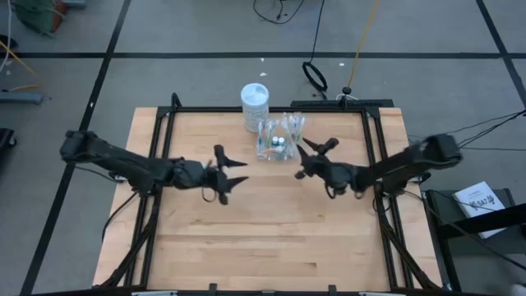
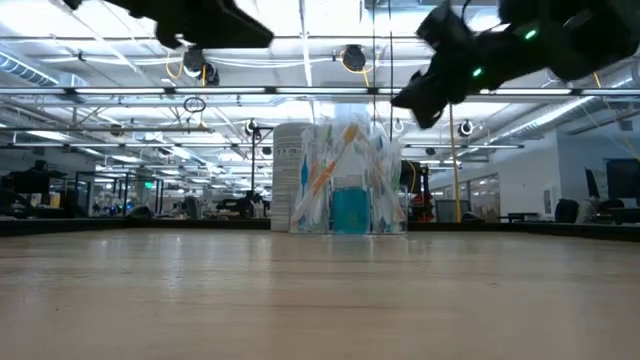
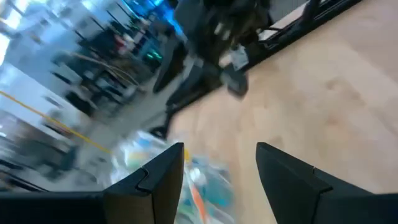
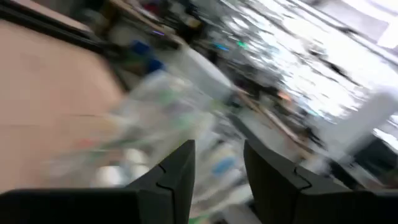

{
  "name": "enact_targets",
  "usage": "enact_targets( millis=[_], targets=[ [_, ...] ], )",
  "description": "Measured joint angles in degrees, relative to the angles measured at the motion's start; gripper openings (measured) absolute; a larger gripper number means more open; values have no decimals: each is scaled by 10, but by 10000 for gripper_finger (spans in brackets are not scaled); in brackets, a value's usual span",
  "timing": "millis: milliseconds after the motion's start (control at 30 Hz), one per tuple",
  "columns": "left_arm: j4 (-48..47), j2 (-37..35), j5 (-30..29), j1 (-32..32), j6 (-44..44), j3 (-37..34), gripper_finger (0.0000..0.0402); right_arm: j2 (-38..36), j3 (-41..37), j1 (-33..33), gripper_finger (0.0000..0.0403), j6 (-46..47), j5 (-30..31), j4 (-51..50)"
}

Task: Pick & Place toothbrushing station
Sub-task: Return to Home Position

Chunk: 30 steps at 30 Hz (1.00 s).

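Note:
The toothbrushing station (image 1: 279,140), a clear plastic holder with toothbrushes and two small white-capped bottles of blue liquid inside, stands on its base at the table's far middle. In the low view the station (image 2: 350,185) stands upright, right beside the white jar (image 2: 288,170). My left gripper (image 1: 233,168) hovers open to its near left, above the table. My right gripper (image 1: 306,160) hovers open just right of it, also raised, with nothing between its fingers. The left wrist view shows the station (image 3: 186,174) blurred beyond my open left gripper (image 3: 221,155). The right wrist view shows it (image 4: 155,118) ahead of my open right gripper (image 4: 219,152).
The white lidded jar (image 1: 255,105) stands on the table, touching or nearly touching the station's far left side. Black frame rails (image 1: 370,156) run along the table's left, right and far edges. The near half of the wooden table (image 1: 263,238) is bare.

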Motion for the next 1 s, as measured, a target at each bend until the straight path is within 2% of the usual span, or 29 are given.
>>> enact_targets(
  millis=[100, 200, 333, 433, 633, 833, 1000],
  targets=[
    [-99, -67, 31, 18, -51, 0, 207, -92, -7, 22, 121, 63, -44, -156],
    [-192, -139, 18, 31, -71, 0, 207, -187, -12, 27, 103, 140, -145, -299],
    [-308, -237, 2, 45, -157, 0, 207, -302, -31, 22, 69, 199, -258, -396],
    [-380, -306, 33, 50, -199, -9, 207, -386, -69, 20, 40, 202, -303, -409],
    [-341, -424, 163, 50, -140, -107, 207, -554, -181, 9, 3, 211, -473, -392],
    [-290, -522, 173, 51, -117, -170, 207, -694, -273, -1, 3, 222, -505, -388],
    [-317, -580, 250, 51, -130, -210, 207, -763, -306, -1, 1, 238, -522, -396]
  ],
)
